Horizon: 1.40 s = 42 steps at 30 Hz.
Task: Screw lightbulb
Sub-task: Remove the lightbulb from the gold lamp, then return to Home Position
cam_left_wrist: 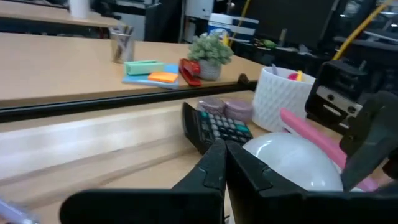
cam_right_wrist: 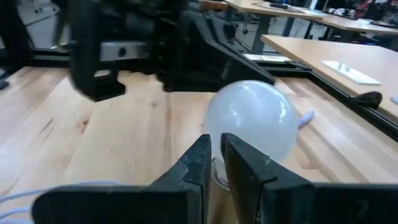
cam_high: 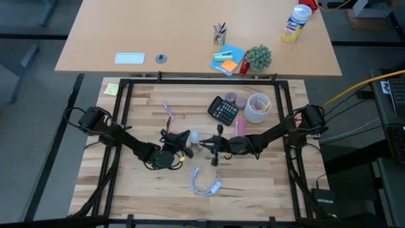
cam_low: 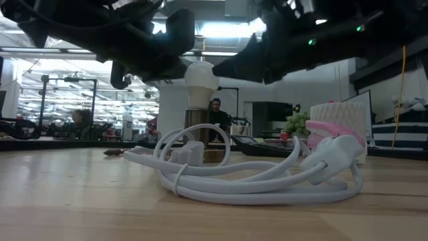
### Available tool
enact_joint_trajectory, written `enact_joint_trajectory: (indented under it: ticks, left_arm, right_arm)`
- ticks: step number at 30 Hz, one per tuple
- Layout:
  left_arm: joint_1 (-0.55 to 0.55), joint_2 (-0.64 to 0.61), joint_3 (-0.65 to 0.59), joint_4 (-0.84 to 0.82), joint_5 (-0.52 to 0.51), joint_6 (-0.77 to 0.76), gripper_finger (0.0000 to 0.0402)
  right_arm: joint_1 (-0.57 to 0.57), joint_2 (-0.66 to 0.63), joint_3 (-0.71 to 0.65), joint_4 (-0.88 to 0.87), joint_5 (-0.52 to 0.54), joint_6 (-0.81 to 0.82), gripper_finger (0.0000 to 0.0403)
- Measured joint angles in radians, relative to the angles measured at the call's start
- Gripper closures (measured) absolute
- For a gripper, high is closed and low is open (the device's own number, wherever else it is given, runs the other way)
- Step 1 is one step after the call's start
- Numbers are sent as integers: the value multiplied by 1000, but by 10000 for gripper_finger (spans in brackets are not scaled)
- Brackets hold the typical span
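The frosted-white lightbulb [cam_high: 195, 137] stands upright at the middle of the table, globe up. In the low view its narrow lower end [cam_low: 198, 100] sits on a brownish cylinder [cam_low: 198, 130]. My left gripper [cam_high: 184, 137] is just to the bulb's left with its fingers shut [cam_left_wrist: 225, 168], and the bulb [cam_left_wrist: 289, 162] shows close beside them. My right gripper [cam_high: 210, 143] is just to the bulb's right, its fingers [cam_right_wrist: 214, 163] all but together, with the bulb [cam_right_wrist: 252, 121] right behind them. My left gripper comes level from the table's left, its shut fingers [cam_left_wrist: 249, 177] close against the bulb's globe; I cannot tell whether they touch it. My right gripper comes level from the table's right at the bulb's globe; its own fingers hide whether they touch.
A white socket with looped white cord [cam_high: 205, 183] lies near the front edge and fills the low view [cam_low: 267, 177]. A calculator [cam_high: 223, 111], round discs [cam_high: 231, 98], a white cup [cam_high: 257, 107] and a pink pen [cam_high: 239, 128] lie at the far right. A person [cam_low: 215, 110] shows in the room behind.
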Motion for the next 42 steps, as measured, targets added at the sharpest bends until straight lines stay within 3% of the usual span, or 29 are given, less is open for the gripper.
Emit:
enact_joint_trajectory:
  ticks: [9, 42]
  left_arm:
    - [-32, -1, -1, 1, -3, -21, 402]
    - [-39, 0, 0, -58, 6, -54, 401]
  right_arm:
    - [-75, 22, -4, -21, -21, 73, 352]
    - [-72, 18, 1, -28, -29, 71, 352]
